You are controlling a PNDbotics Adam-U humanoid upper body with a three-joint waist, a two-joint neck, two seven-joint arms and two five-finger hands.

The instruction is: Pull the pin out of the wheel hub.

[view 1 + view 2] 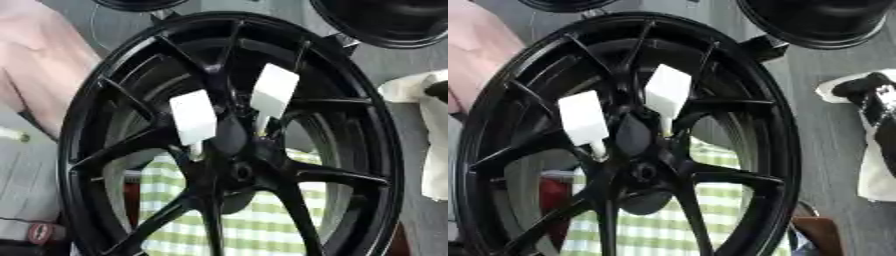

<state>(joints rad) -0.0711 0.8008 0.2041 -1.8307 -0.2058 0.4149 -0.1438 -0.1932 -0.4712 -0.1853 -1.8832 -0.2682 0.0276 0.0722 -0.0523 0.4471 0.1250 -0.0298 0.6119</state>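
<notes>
no readable text, white tags [193, 116] on black wheel [229, 150] blank

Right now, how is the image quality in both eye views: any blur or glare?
Left eye view: soft overall, black wheel hub spokes losing detail, white tags blown out. Right eye view: similarly soft, the tags overexposed, and the dark centre hard to read. A robot hand shows in both.

Glossy black metal on the wheel hub [236, 170], spokes catching soft sheen along their smooth edges. Two pins [193, 117] stand at the centre with matt white, plastic-looking heads. Behind the spokes at the bottom, a green-and-white checked cloth [254, 225], woven and dull. Upper right of the frame, another black rim [824, 22], smooth and semi-gloss. Right edge, my white-and-black right gripper, matt.
</notes>
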